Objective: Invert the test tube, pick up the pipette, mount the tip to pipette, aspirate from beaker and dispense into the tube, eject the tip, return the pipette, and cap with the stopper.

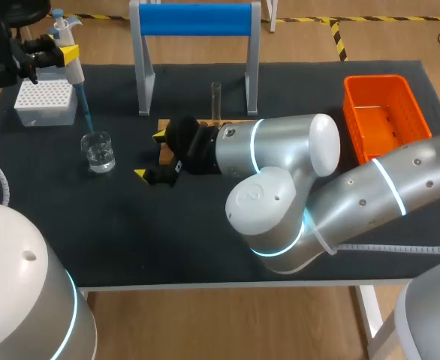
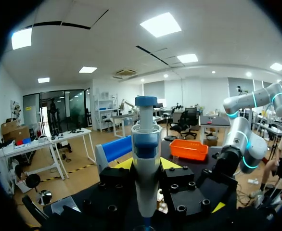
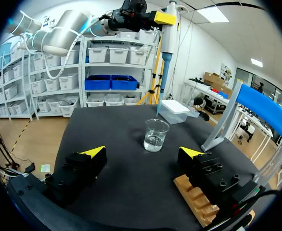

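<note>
L grip [image 1: 61,54] clamped on pipette [image 1: 75,69], tip [image 1: 88,114] over beaker [image 1: 99,151] near rim | R grip [image 1: 150,154] wide open, empty, beside rack [image 3: 197,195] | tube [image 1: 215,101] upright in rack | risk: off-centre descent clips rim, tips beaker.

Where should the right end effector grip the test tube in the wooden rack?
Probably the test tube by its bare upper half, from the robot's side: it stands upright, the wooden rack holds its base, the blue stand blocks the rear.
</note>
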`<state>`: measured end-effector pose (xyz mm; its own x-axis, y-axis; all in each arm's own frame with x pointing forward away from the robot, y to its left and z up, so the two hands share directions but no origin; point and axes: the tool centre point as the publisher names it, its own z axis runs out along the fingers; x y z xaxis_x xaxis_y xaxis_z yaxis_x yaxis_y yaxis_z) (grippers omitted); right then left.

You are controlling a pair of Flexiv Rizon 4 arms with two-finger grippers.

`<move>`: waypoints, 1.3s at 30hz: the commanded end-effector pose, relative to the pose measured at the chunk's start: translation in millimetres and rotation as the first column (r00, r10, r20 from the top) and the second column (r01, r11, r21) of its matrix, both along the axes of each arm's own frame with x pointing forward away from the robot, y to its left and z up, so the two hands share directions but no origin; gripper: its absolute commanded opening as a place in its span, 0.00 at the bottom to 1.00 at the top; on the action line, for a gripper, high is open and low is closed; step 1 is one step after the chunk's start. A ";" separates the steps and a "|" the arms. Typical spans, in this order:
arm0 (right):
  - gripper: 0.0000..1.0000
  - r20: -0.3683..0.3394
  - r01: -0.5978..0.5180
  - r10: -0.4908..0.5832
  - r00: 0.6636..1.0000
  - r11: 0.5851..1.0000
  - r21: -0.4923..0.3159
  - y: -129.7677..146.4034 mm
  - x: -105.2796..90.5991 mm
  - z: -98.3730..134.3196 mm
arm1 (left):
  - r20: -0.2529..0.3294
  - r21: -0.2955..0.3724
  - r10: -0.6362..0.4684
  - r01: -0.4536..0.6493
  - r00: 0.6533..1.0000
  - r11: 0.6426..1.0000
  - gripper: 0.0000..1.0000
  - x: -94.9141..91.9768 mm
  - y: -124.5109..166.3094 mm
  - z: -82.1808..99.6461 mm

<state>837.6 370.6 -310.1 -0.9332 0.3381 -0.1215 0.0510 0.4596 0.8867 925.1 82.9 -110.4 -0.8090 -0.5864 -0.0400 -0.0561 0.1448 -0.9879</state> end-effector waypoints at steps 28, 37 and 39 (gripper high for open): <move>1.00 -0.002 -0.006 0.006 1.000 1.000 0.003 -2.2 1.3 0.1 | -0.014 -0.041 0.008 -0.008 1.000 0.999 0.00 23.2 11.1 -57.2; 1.00 -0.002 -0.006 0.006 1.000 1.000 0.003 -2.2 1.3 0.1 | -0.014 -0.045 0.001 -0.002 1.000 0.999 0.00 25.2 11.1 -71.1; 1.00 -0.002 -0.006 0.006 1.000 1.000 0.003 -2.2 1.3 0.1 | -0.015 -0.043 0.002 -0.003 1.000 0.999 0.00 25.8 11.2 -73.5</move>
<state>837.8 370.1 -310.2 -0.9336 0.3372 -0.1215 0.0501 0.4585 0.8873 947.8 94.0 -180.7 -0.8049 -0.5934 -0.0024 -0.0736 0.1039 -0.9919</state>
